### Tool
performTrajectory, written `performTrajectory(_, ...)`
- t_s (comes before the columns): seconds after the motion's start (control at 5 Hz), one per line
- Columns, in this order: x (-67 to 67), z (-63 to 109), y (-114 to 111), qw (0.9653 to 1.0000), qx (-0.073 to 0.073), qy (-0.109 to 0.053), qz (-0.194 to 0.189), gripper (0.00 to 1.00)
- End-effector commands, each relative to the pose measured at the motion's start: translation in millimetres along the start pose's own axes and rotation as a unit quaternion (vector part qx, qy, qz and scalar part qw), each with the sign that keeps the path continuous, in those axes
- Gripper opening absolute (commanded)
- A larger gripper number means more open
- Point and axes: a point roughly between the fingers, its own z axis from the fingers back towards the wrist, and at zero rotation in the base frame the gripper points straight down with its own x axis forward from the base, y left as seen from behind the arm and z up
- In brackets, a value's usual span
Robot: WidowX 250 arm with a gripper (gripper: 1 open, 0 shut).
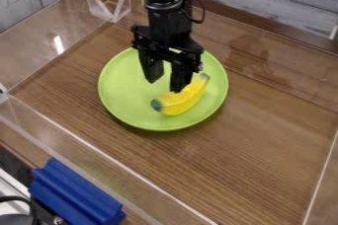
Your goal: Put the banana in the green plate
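Note:
The yellow banana (184,96) with green tips lies inside the green plate (126,96), toward its right half. My gripper (169,75) hangs straight down over the plate, just above the banana's upper end. Its two black fingers (154,68) stand apart with a visible gap and nothing between them. The banana rests on the plate on its own.
The plate sits on a wooden tabletop (251,160) enclosed by clear acrylic walls (53,41). A blue object (73,197) lies at the front left corner. A clear stand (109,10) is at the back left.

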Motion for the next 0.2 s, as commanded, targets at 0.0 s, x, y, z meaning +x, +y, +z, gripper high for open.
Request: performTrajectory(0.0, 8.3, 13.8, 3.1, 0.9996, 0.003, -0.027, 0.0, 0.0)
